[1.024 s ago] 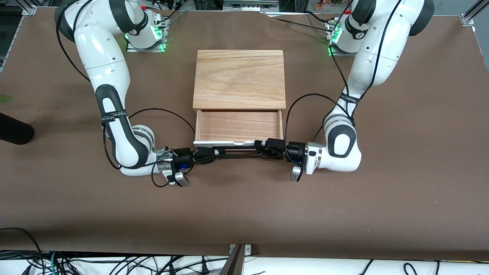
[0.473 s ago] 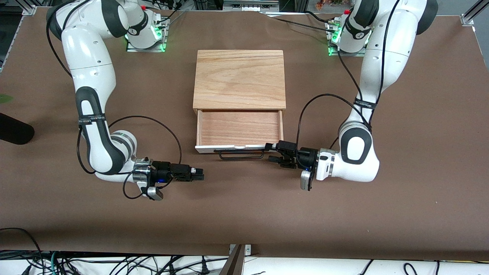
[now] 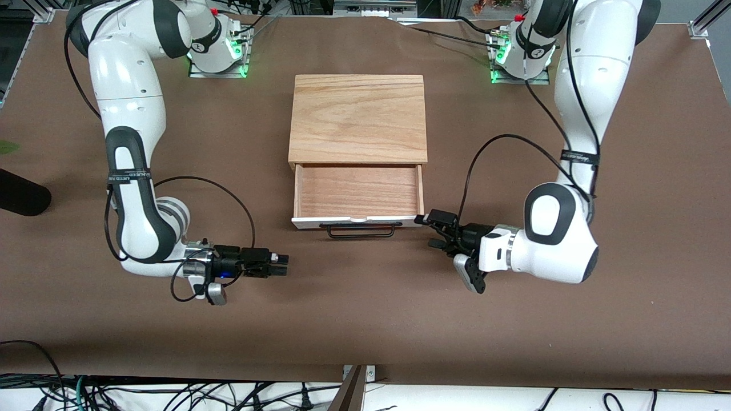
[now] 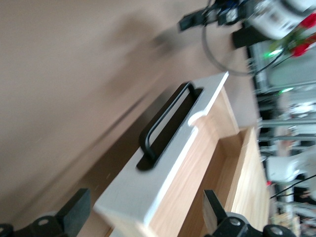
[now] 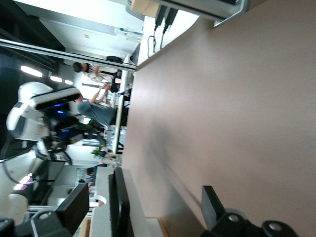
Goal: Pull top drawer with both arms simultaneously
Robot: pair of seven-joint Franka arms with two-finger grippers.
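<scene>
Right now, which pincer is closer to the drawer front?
The left pincer, open right at the corner of the top drawer. The right pincer, also open, sits clearly away over bare table.

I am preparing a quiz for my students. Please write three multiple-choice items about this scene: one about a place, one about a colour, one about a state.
1. Where is the left gripper?
A. beside the corner of the drawer front, toward the left arm's end
B. over the cabinet top
C. inside the tray

2. What colour is the handle of the top drawer?
A. silver
B. black
C. red

3. What state is the top drawer in?
A. shut
B. removed
C. pulled open

Answers: 1 A, it sits just off that corner. 2 B, a thin black bar. 3 C, the wooden tray is exposed.
</scene>
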